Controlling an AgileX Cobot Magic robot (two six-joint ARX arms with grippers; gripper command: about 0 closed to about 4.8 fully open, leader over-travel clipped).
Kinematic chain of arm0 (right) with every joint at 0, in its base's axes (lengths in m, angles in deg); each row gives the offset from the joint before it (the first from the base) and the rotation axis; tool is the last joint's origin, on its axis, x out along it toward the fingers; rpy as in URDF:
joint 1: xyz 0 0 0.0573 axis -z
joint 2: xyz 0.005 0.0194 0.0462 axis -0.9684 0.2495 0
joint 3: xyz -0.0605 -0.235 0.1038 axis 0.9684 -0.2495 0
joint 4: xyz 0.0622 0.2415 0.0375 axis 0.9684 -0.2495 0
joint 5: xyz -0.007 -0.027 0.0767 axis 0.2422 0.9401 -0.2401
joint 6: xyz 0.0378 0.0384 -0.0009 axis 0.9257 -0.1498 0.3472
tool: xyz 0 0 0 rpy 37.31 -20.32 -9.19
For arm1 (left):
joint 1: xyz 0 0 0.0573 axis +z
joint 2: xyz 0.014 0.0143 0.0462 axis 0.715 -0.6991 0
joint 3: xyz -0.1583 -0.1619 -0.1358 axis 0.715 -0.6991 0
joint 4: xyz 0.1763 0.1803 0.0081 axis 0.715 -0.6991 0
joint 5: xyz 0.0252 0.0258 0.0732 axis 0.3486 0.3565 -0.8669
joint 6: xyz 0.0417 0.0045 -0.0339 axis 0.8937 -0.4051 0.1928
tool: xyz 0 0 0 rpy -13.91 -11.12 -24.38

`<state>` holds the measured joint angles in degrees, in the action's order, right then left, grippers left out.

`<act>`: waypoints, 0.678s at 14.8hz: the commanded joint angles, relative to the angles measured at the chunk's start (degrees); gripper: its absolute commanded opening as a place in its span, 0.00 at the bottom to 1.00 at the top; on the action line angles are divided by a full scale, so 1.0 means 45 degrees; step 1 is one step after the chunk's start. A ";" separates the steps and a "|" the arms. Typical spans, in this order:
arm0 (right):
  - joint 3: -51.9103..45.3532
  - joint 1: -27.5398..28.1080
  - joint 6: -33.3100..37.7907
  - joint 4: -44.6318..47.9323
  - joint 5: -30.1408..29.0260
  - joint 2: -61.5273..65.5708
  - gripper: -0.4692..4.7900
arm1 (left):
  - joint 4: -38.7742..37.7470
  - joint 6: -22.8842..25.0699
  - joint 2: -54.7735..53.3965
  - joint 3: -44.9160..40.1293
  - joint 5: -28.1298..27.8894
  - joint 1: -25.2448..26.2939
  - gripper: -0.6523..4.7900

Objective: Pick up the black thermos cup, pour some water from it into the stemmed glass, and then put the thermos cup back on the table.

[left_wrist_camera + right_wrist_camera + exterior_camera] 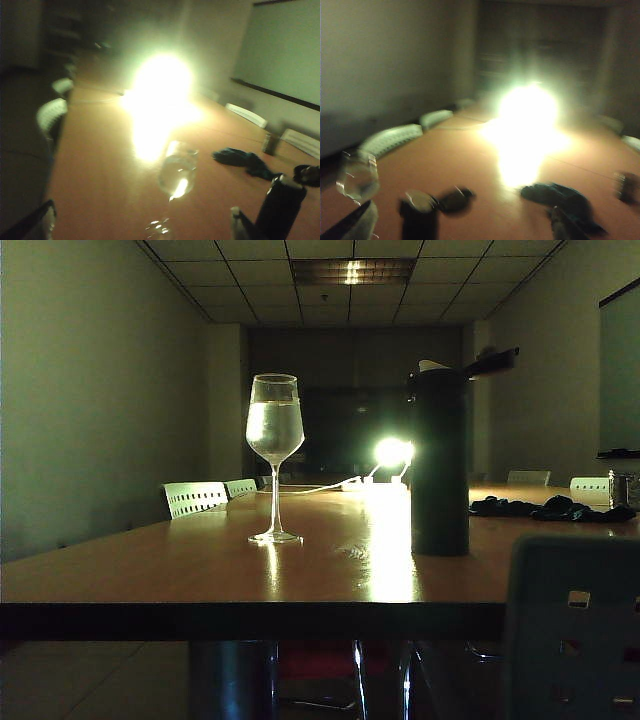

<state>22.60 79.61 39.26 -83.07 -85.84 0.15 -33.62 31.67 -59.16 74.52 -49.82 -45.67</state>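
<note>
1. Ext view: black thermos cup [440, 465] stands upright on the table [150, 575], right of centre, flip lid swung out sideways at the top, so the mouth looks ready for pouring.
2. Stemmed glass [274, 455] stands upright to the left of the thermos, clearly apart. Clear liquid already shows in the bowl.
3. No arm or gripper in ext view.
4. Left gripper [142, 227]: only finger tips at the frame edge of the left wrist view, far apart = spread, nothing between. Hangs above the near table end w/ glass [177, 175] ahead and thermos [280, 207] off to one side.
5. Right gripper [465, 227]: tips also wide apart, empty; view is blurred. Thermos [420, 217] sits near the lower edge, glass [357, 177] beside it.
6. Judgement: approach stage, thermos not yet grasped. Right arm seems better placed, since the thermos is on its side.
7. Clutter: dark cloth [550, 508] behind the thermos, bright lamp [392, 452] mid-table causing glare. Glare + thin stem = risk of knocking the glass.
</note>
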 commanded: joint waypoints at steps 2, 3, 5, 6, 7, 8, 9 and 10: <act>0.0928 -0.0005 0.0189 0.1520 -0.0321 0.2341 1.00 | 0.1311 -0.0267 -0.2788 0.1316 0.0131 -0.1107 1.00; 0.1039 -0.0092 0.0491 0.1729 -0.0651 0.3055 1.00 | 0.1365 -0.0262 -0.3570 0.1593 0.0102 -0.1632 1.00; 0.1039 -0.1117 0.0228 0.2380 -0.0384 0.4342 1.00 | 0.1778 -0.0209 -0.4998 0.1807 -0.0525 -0.2875 1.00; 0.1039 -0.1817 -0.0151 0.2817 0.0097 0.5095 1.00 | 0.2191 -0.0175 -0.5649 0.1812 -0.0831 -0.3308 1.00; 0.1039 -0.2623 -0.0763 0.3390 0.0651 0.6023 1.00 | 0.2594 -0.0175 -0.6251 0.1812 -0.0821 -0.3609 1.00; 0.1039 -0.3342 -0.0792 0.3939 0.0976 0.6950 1.00 | 0.2812 -0.0180 -0.6771 0.1812 -0.0821 -0.3716 1.00; 0.1039 -0.3745 -0.0758 0.4396 0.1185 0.7878 1.00 | 0.2866 -0.0189 -0.7189 0.1812 -0.0821 -0.3716 1.00; 0.1039 -0.3861 -0.0510 0.4833 0.1112 0.8791 1.00 | 0.2939 -0.0194 -0.7475 0.1812 -0.0821 -0.3716 1.00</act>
<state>27.10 62.23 36.05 -64.67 -81.25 37.98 -21.78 30.60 -92.28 82.34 -53.36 -62.37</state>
